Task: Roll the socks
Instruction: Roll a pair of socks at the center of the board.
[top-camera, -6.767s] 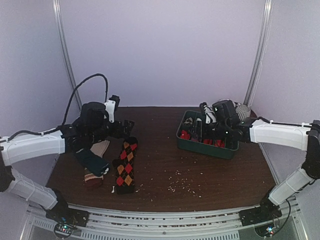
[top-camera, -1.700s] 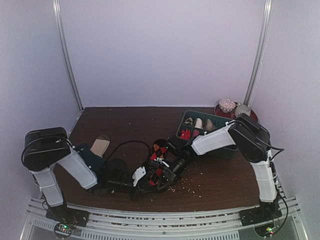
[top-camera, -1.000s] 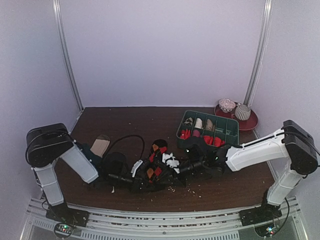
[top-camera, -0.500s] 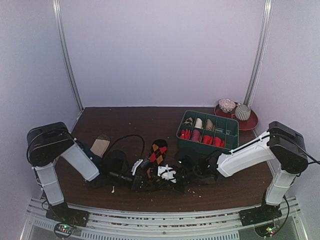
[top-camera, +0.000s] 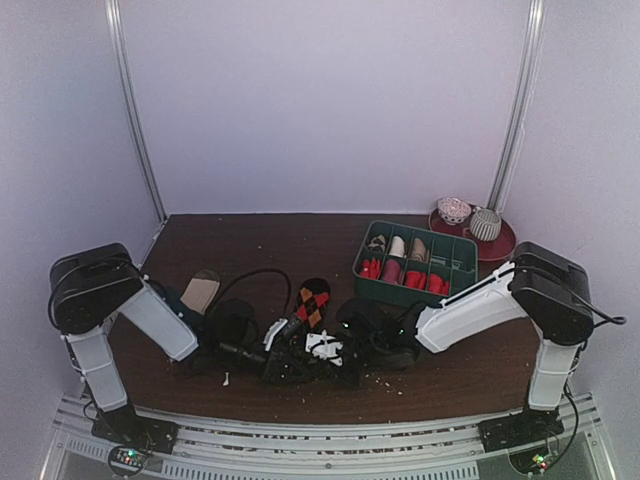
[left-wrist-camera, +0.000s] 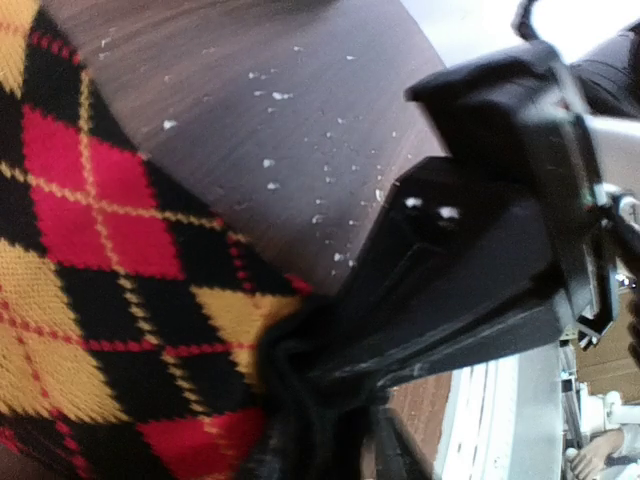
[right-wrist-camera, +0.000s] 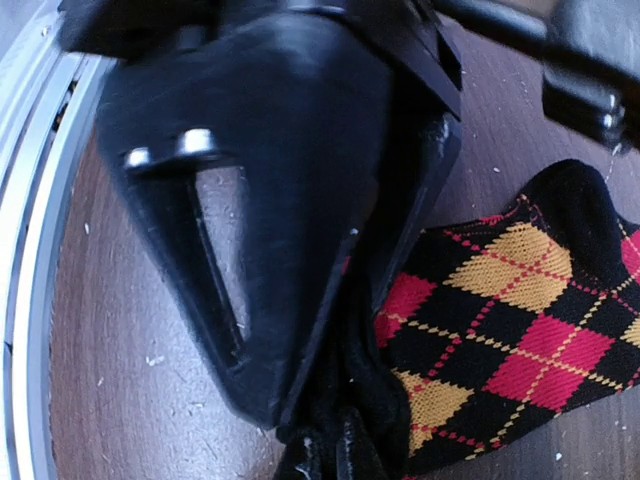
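- A dark brown wooden surface (top-camera: 300, 245), sprinkled with pale crumbs (top-camera: 385, 382) near its near edge.
- A green divided bin (top-camera: 466, 262) at the far right, with red and pale bundles (top-camera: 400, 262) in its compartments.
- A red plate (top-camera: 503, 243) just beyond the bin, in the far right corner, carrying a patterned bowl (top-camera: 453, 210) and a ribbed grey bowl (top-camera: 486, 224) side by side.
- A metal rail (top-camera: 330, 445) along the near edge.

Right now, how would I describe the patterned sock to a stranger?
On the dark wooden table, look near the front middle, left of the green box. The argyle sock lies there. Only it has red and yellow diamonds on black; the neighbouring sock shows a plain beige end.
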